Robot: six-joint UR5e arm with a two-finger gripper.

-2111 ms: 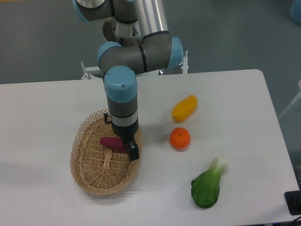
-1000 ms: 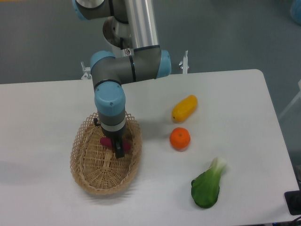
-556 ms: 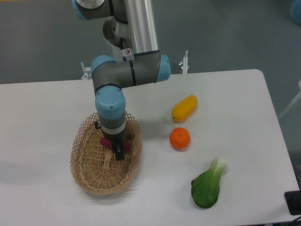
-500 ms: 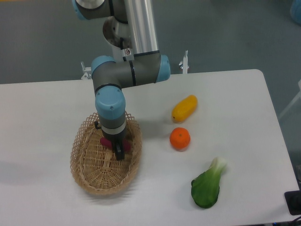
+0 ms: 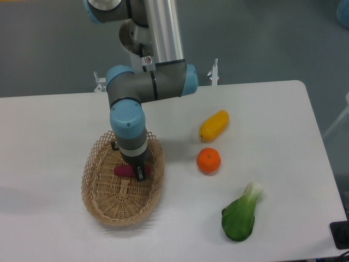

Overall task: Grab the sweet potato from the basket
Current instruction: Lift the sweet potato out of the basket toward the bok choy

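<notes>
The sweet potato (image 5: pixel 123 171) is a small reddish-purple tuber lying across the upper middle of the oval woven basket (image 5: pixel 103 204). My gripper (image 5: pixel 137 171) points straight down into the basket. Its dark fingers (image 5: pixel 140 174) sit at the tuber's right end and look closed on it. Most of the sweet potato shows; the wrist and fingers hide the rest. The basket rests on the white table at the left.
A yellow-orange oblong fruit (image 5: pixel 214 125) and a round orange (image 5: pixel 208 161) lie to the right of the basket. A green leafy vegetable (image 5: pixel 240 215) lies at the front right. The arm's elbow (image 5: pixel 150 84) hangs above the basket's far rim.
The gripper moved left from beside the sweet potato to over its right end. In the last half second the tuber shifted slightly down and left, and less of the finger shows.
</notes>
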